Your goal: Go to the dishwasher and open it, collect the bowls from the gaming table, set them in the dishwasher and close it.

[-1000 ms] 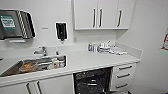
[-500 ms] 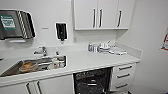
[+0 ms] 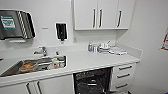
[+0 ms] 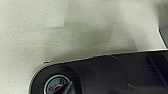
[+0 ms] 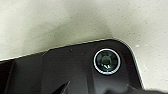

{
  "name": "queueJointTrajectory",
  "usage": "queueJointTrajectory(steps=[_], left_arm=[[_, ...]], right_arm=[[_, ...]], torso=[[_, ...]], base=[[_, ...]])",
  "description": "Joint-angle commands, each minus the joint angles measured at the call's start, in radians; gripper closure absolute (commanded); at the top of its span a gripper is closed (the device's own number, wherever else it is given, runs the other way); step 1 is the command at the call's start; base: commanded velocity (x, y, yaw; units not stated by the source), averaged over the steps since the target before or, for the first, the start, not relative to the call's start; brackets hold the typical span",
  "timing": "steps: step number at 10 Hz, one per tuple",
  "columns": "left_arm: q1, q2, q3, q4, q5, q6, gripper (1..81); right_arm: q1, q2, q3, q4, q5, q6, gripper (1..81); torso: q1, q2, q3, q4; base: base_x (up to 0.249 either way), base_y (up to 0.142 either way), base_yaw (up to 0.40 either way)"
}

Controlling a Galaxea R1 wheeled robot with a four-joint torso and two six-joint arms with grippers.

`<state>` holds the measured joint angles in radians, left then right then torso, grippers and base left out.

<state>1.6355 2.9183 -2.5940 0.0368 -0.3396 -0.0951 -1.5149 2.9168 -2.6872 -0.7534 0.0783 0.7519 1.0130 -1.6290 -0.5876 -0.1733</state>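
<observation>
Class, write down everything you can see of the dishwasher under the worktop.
The dishwasher sits under the white worktop, between a white cupboard door on one side and a stack of white drawers with dark handles on the other. It stands open: its inside shows dark, with pale rack wires crossing it. Its lower part runs off the picture's edge.

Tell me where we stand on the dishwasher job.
Done, by the look of it: the dishwasher under the white counter shows its dark racked inside, so it appears open. In hand: nothing visibly; the head view faces the white kitchen counter with the steel sink. Left: the bowls are not seen in the racks, so collecting, loading and closing remain. Dishes sit on the counter's far end.
</observation>
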Motion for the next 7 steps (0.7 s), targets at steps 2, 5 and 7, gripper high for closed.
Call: queueJointTrajectory(steps=[2,5,7], left_arm=[[-0.038,0.029,-0.040,-0.055,0.040,0.000,1.0],[-0.047,0.052,-0.060,-0.087,0.074,0.002,1.0],[-0.053,0.055,-0.060,-0.086,0.100,0.002,1.0]], right_arm=[[0.052,0.061,-0.087,-0.003,-0.049,0.003,1.0],[0.052,0.084,-0.127,-0.003,-0.049,0.003,1.0],[0.049,0.090,-0.129,-0.003,-0.051,0.000,1.0]], torso=[[0.000,0.000,0.000,0.000],[0.000,0.000,0.000,0.000],[-0.064,0.100,0.000,0.000]], base=[[0.000,0.000,0.000],[0.000,0.000,0.000],[0.000,0.000,0.000]])
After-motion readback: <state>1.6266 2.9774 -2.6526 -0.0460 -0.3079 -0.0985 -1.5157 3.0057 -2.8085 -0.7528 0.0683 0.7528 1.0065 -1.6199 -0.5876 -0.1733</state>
